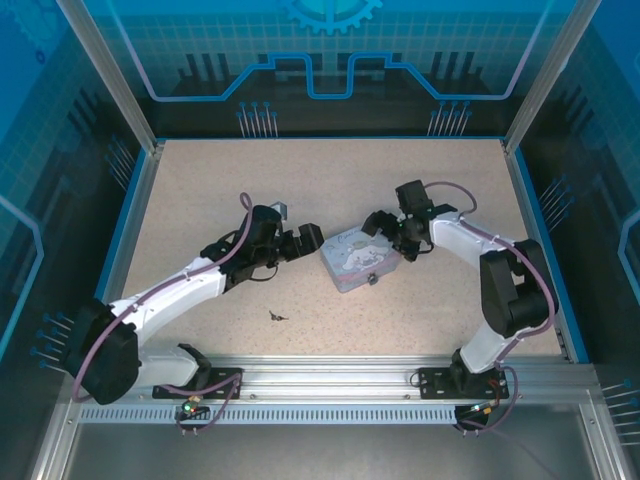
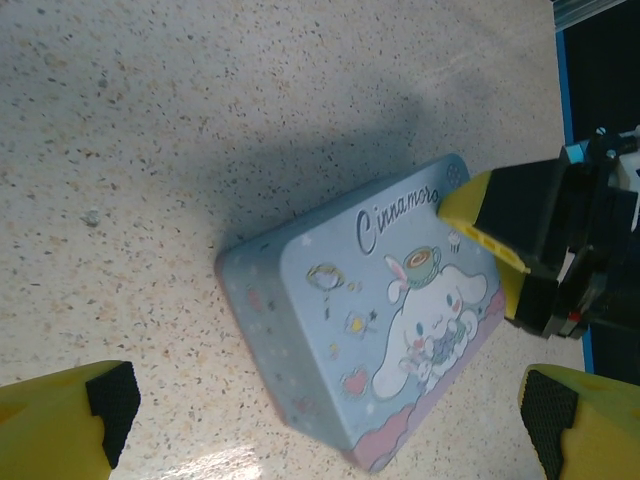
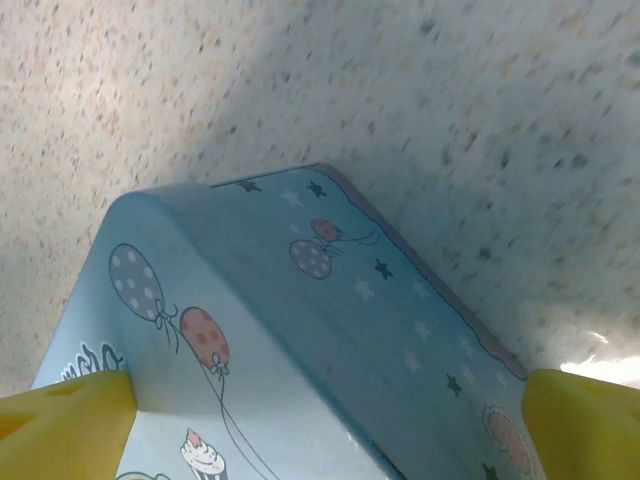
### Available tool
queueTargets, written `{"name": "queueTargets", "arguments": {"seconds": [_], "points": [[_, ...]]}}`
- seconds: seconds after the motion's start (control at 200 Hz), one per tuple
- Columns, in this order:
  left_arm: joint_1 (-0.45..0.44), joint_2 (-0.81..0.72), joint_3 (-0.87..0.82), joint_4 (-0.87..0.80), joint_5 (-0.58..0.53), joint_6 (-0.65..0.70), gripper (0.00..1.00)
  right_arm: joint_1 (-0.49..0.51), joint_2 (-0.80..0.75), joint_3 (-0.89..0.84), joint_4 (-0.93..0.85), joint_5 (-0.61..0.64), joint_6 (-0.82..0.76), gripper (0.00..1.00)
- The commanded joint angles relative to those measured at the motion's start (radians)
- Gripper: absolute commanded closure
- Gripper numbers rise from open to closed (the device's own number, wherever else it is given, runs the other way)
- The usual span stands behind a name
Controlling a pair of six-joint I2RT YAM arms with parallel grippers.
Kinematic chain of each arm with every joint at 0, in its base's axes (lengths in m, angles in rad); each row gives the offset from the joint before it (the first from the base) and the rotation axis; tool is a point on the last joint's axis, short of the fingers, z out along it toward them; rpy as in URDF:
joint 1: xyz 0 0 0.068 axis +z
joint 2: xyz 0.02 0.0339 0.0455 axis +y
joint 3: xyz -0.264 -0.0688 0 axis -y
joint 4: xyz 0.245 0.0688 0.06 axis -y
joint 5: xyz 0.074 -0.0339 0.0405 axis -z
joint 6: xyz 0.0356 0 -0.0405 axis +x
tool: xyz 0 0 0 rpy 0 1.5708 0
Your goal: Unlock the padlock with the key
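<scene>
- Reading the top view: the key (image 1: 277, 317) lies on the speckled table (image 1: 190, 200), toward the near edge and well apart from both grippers. My left arm is nearer.
- Key's long axis is too small to tell.
- The padlock (image 1: 372, 278) seems to be the dark speck at the near edge of the Cinnamoroll tin (image 1: 350, 255).
- Left gripper (image 1: 298, 232): jaws wide, empty, just beside the tin.
- Right gripper (image 1: 385, 230): jaws wide, straddling the tin's far corner.
- Nothing blocks the path from the left gripper to the key.
</scene>
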Motion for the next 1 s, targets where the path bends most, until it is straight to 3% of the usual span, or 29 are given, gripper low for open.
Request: {"name": "queueTargets", "arguments": {"seconds": [0.0, 0.27, 0.575, 0.99], "points": [[-0.008, 0.046, -0.015, 0.047, 0.021, -0.032, 0.01, 0.048, -0.054, -0.045, 0.042, -0.012, 0.053, 0.0], [-0.006, 0.145, 0.0, 0.12, 0.084, -0.032, 0.01, 0.108, -0.102, -0.108, 0.066, 0.031, 0.141, 0.0], [-0.007, 0.23, 0.002, 0.217, 0.135, -0.104, 0.01, 0.097, -0.181, -0.13, 0.045, 0.078, 0.145, 0.0], [0.008, 0.352, 0.073, 0.367, 0.156, -0.164, 0.01, 0.098, -0.152, -0.187, 0.209, -0.05, 0.268, 0.03]]}}
